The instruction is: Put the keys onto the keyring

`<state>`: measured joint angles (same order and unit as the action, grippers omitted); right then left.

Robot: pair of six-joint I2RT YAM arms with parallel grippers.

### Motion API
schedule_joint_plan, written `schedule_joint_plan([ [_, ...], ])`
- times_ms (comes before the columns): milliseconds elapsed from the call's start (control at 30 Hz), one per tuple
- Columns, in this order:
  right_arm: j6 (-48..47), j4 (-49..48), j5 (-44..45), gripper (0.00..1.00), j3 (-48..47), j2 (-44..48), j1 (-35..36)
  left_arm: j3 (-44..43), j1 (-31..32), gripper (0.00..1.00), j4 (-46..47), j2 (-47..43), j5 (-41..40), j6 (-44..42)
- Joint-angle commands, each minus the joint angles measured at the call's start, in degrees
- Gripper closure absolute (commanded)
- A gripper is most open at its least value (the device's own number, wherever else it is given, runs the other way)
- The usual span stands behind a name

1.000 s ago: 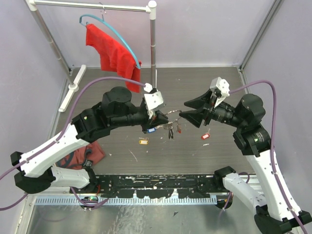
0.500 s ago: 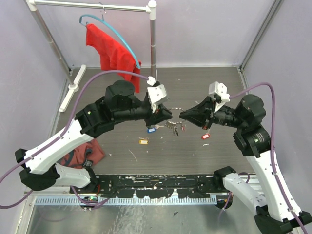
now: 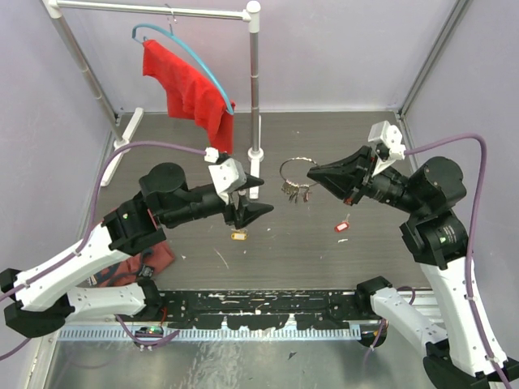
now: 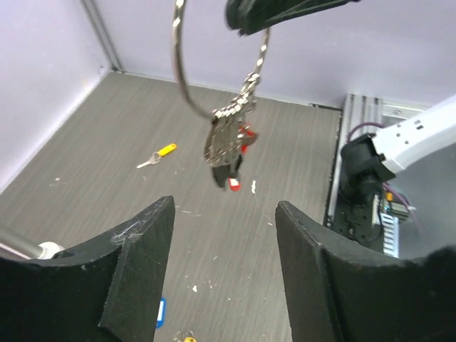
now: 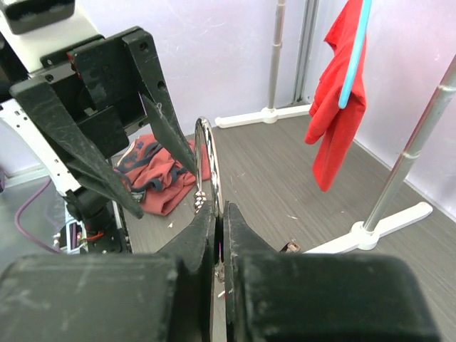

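The left fingers (image 4: 139, 249) have just let go and drawn back, now standing wide. The right fingers (image 3: 331, 174) alone pinch the ring (image 3: 297, 167), raised above the bench (image 3: 365, 138) with keys (image 3: 297, 191) hanging on it. A red-tagged key (image 3: 341, 227) on the bench likely remains to thread.

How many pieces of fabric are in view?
2: a red cloth draped on the blue hanger, and a red patterned garment crumpled on the table at near left. More may be hidden.
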<state>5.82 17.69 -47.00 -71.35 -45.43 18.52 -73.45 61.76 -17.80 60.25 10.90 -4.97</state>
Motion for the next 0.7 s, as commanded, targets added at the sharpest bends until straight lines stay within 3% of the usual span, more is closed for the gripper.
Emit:
schedule_joint_plan([
  [0,2.65,-1.89,3.18,0.99,-3.74,-0.52,-0.15,3.63,0.03,0.37,8.45,-1.86,-6.74,0.72],
  [233,5.22,-2.14,4.50,0.99,-4.71,-1.56,-0.15,3.79,0.29,0.47,13.03,-0.02,-12.54,-2.24],
  [667,5.91,-2.48,4.73,0.99,-4.40,-1.67,-0.15,2.77,0.74,0.47,15.00,3.04,-11.42,-3.53],
])
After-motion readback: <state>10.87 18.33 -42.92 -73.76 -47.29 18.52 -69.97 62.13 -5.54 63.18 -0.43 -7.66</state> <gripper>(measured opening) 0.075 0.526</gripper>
